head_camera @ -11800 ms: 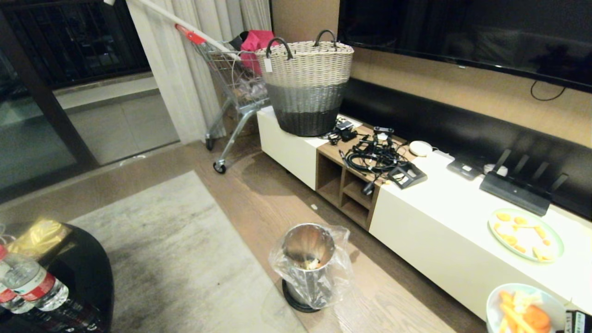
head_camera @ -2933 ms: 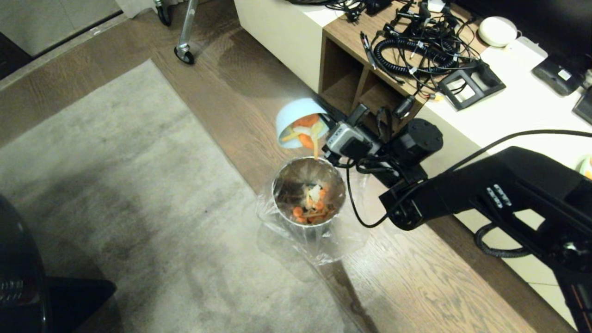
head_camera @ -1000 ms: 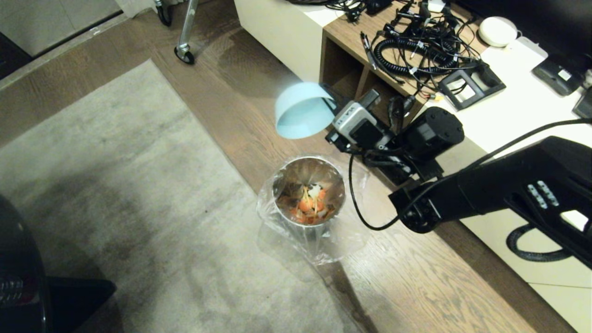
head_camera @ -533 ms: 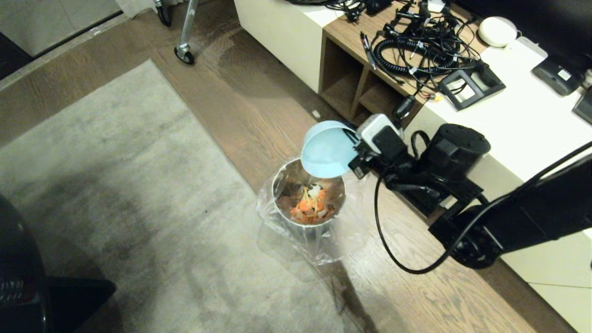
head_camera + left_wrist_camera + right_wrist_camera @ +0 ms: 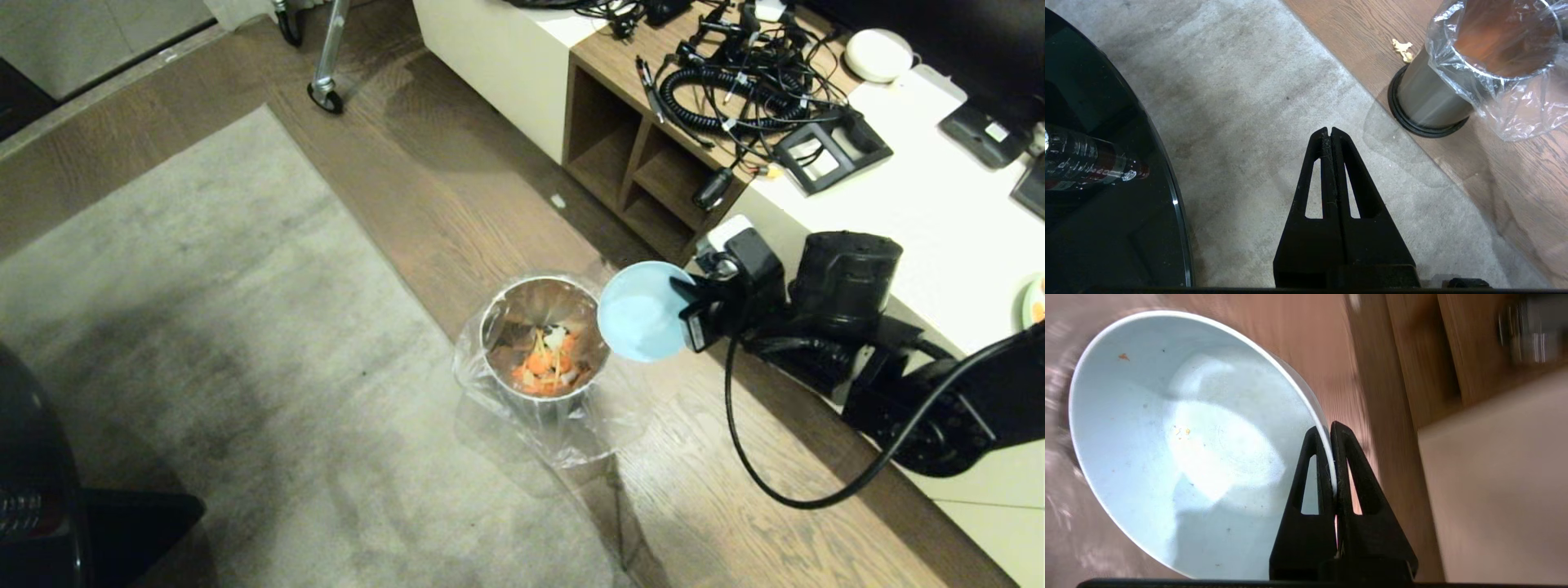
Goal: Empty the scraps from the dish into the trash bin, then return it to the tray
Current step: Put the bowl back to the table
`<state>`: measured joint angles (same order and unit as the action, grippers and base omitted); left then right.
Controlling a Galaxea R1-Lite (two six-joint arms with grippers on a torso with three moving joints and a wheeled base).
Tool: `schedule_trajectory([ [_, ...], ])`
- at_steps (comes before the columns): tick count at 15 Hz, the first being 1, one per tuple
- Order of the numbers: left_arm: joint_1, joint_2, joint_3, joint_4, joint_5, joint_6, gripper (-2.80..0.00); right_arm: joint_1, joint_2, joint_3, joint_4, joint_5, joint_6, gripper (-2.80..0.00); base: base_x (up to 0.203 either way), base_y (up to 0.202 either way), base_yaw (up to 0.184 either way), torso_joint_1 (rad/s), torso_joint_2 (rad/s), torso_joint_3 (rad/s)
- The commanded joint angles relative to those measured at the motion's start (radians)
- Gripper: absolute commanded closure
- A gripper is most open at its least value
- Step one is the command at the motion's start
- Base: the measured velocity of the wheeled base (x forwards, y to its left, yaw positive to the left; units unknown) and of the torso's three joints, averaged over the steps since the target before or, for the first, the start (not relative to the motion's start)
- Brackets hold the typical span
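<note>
The pale-blue dish hangs just right of the trash bin, its open side turned up toward the head camera. My right gripper is shut on its rim, one finger inside and one outside, as the right wrist view shows. The dish is bare inside apart from a few tiny specks. The scraps, orange and pale pieces, lie inside the metal bin with its clear liner. My left gripper is shut and empty above the rug, with the bin ahead of it. The tray is out of view.
A low white cabinet with a wooden open shelf runs along the right, its top strewn with cables. A grey rug covers the floor on the left. A black glass table with a bottle stands near my left arm. A small scrap lies on the floor behind the bin.
My right arm has swung the dish from above and behind the bin to its right side and rolled it from mouth-down to mouth-up. The scraps stay in the bin.
</note>
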<state>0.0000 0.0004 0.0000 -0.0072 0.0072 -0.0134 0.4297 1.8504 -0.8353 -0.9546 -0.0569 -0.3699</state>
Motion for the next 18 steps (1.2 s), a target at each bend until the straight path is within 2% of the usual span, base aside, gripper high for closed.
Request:
schedule_trajectory([
  [1,0.0,0.0,0.0,0.0,0.0,0.0,0.0,-0.037,-0.049,0.037,0.059,-0.028,0.098,0.0,0.0,0.0,0.0,0.0,0.0,0.0],
  [3,0.0,0.0,0.0,0.0,0.0,0.0,0.0,-0.041,-0.117,0.093,0.121,-0.063,0.19,0.0,0.0,0.0,0.0,0.0,0.0,0.0],
  [6,0.0,0.0,0.0,0.0,0.0,0.0,0.0,-0.042,-0.269,0.217,0.203,-0.117,0.285,0.0,0.0,0.0,0.0,0.0,0.0,0.0],
  [10,0.0,0.0,0.0,0.0,0.0,0.0,0.0,-0.044,-0.497,0.458,0.374,-0.204,0.455,0.0,0.0,0.0,0.0,0.0,0.0,0.0],
  [13,0.0,0.0,0.0,0.0,0.0,0.0,0.0,-0.045,-0.562,0.599,0.429,-0.293,0.594,0.0,0.0,0.0,0.0,0.0,0.0,0.0],
  [16,0.0,0.0,0.0,0.0,0.0,0.0,0.0,-0.052,-0.673,0.721,0.436,-0.295,0.615,0.0,0.0,0.0,0.0,0.0,0.0,0.0],
  [18,0.0,0.0,0.0,0.0,0.0,0.0,0.0,-0.119,-0.747,0.766,0.458,-0.282,0.61,0.0,0.0,0.0,0.0,0.0,0.0,0.0],
])
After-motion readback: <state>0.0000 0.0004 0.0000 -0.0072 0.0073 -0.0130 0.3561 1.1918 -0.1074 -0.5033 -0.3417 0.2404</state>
